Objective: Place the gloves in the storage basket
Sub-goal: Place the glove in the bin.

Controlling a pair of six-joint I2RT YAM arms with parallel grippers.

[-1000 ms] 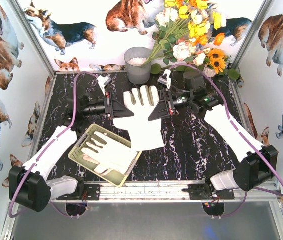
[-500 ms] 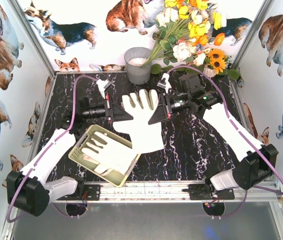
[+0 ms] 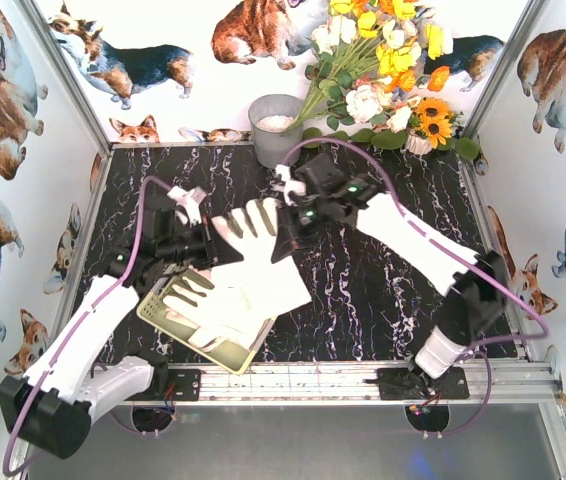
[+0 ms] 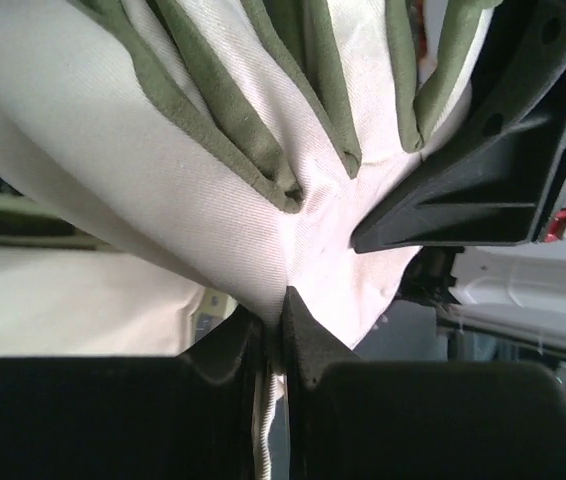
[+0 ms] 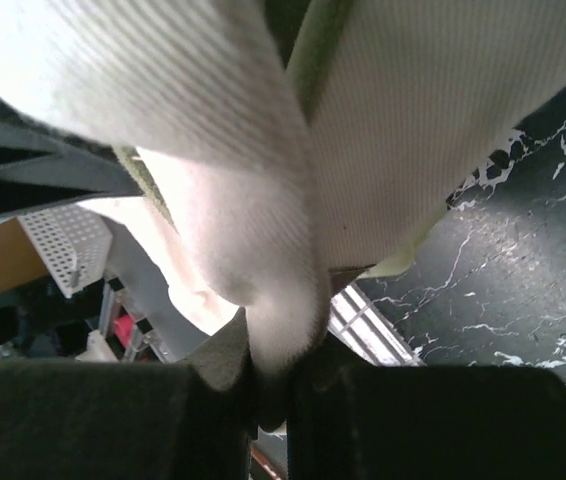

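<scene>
A large cream glove [image 3: 253, 255] hangs between my two grippers, its cuff over the right part of the pale yellow-green basket [image 3: 159, 300]. My left gripper [image 3: 211, 243] is shut on the glove's left edge, seen close in the left wrist view [image 4: 281, 310]. My right gripper [image 3: 283, 238] is shut on its right edge, seen in the right wrist view [image 5: 278, 385]. The glove's grey-green finger patches [image 4: 233, 110] face the left wrist camera. Another glove [image 3: 203, 305] lies in the basket.
A grey metal bucket [image 3: 277, 128] stands at the back centre. Artificial flowers [image 3: 383, 70] fill the back right. The black marble table [image 3: 393, 270] has walls on three sides. An aluminium rail [image 3: 303, 378] runs along the near edge.
Both grippers have carried the glove from the table's middle leftward and nearer, so it now hangs partly over the basket. Both arms have swung left.
</scene>
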